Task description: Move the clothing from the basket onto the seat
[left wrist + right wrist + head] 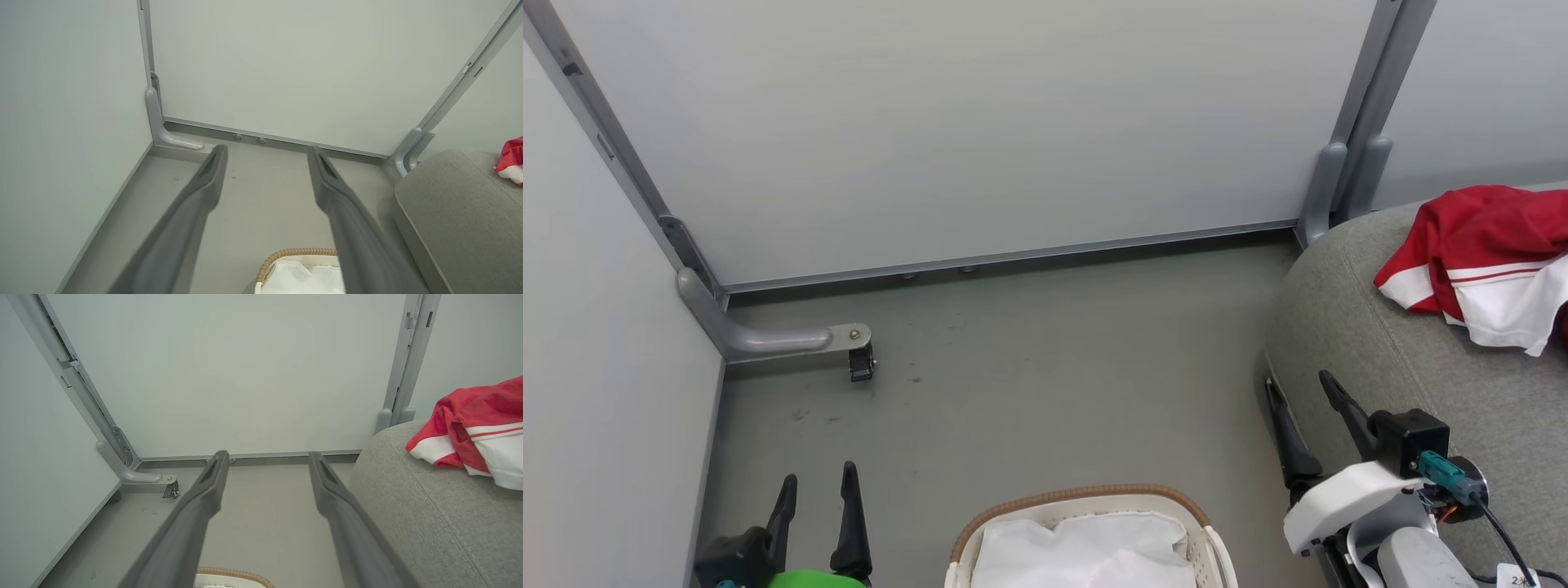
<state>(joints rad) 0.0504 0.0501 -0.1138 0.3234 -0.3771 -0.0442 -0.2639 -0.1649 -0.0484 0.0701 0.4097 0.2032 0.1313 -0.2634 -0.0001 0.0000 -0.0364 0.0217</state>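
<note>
Red clothing with white panels lies crumpled on the grey seat at the right; it also shows in the right wrist view and at the edge of the left wrist view. The white basket with a brown woven rim stands on the floor at the bottom centre, and its white liner cloth is what I see inside it. My left gripper hangs open at the lower left, left of the basket. My right gripper is open beside the seat's front edge, with nothing between its fingers.
Pale partition walls close off the back and left. A grey metal foot with a caster juts from the left corner onto the grey floor. Two grey posts stand at the back right, by the seat.
</note>
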